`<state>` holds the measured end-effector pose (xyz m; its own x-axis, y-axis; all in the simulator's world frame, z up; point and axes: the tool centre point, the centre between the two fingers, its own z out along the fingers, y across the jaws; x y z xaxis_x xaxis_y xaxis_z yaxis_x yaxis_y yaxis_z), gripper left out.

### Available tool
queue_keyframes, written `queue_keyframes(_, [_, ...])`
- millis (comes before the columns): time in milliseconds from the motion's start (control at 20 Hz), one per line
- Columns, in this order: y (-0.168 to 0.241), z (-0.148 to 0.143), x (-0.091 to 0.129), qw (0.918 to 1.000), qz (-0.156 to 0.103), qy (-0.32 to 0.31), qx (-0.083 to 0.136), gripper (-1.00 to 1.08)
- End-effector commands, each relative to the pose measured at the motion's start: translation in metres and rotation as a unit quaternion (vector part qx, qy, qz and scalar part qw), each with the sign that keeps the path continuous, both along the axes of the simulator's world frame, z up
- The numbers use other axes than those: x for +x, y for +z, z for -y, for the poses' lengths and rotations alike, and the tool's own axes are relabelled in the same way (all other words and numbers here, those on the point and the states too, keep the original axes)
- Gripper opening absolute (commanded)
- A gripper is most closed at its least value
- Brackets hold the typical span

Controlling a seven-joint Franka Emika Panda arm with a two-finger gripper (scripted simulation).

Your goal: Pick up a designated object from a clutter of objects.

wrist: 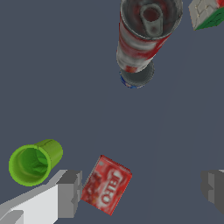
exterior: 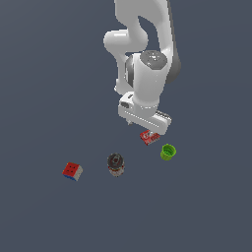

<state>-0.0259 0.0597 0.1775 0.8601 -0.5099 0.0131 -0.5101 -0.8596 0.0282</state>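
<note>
1. Small red box [wrist: 106, 185] with white lettering lies flat on the dark grey floor [exterior: 44, 88], face up, skewed relative to the finger line. In the exterior view it [exterior: 149, 137] shows just under the arm's hand, partly covered by it.
2. Gripper [wrist: 142, 190] is spread wide, nothing in its hold. One finger [wrist: 70, 192] sits just beside the box's edge, possibly touching; cannot tell. The other finger [wrist: 214, 189] stands well apart from the box, with bare floor between.
3. Box lies inside the jaw gap, close to one side rather than centred.
4. Green cup [wrist: 34, 161] stands near the box, mouth open upward, just beyond the nearer finger. In the exterior view it [exterior: 168, 152] sits toward the exterior view's right of the box, apart from it.
5. Round can [wrist: 145, 37], red-and-silver side, dark top, stands upright, well apart from the box. Exterior view places it [exterior: 115, 164] between cup and cube.
6. Puzzle cube [exterior: 72, 171], red top with white and blue sides, rests farthest toward the exterior view's left; only a corner [wrist: 208, 13] shows in the wrist view.
7. White Franka arm [exterior: 145, 69] reaches down over the box.
</note>
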Motion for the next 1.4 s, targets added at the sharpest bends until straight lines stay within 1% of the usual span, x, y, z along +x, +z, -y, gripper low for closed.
queue_keyframes(0, [-0.012, -0.008, -0.004, 0.9997, 0.001, -0.025, 0.001, 1.0])
queue_keyframes(250, [-0.034, -0.022, -0.014, 0.9974, 0.003, -0.072, 0.003, 1.0])
queue_keyframes(450, [-0.052, -0.034, -0.024, 0.9938, 0.004, -0.111, 0.005, 1.0])
queue_keyframes(950, [-0.09, -0.059, -0.05, 0.9796, 0.006, -0.2, 0.011, 1.0])
queue_keyframes(1350, [-0.108, -0.07, -0.064, 0.97, 0.006, -0.243, 0.014, 1.0])
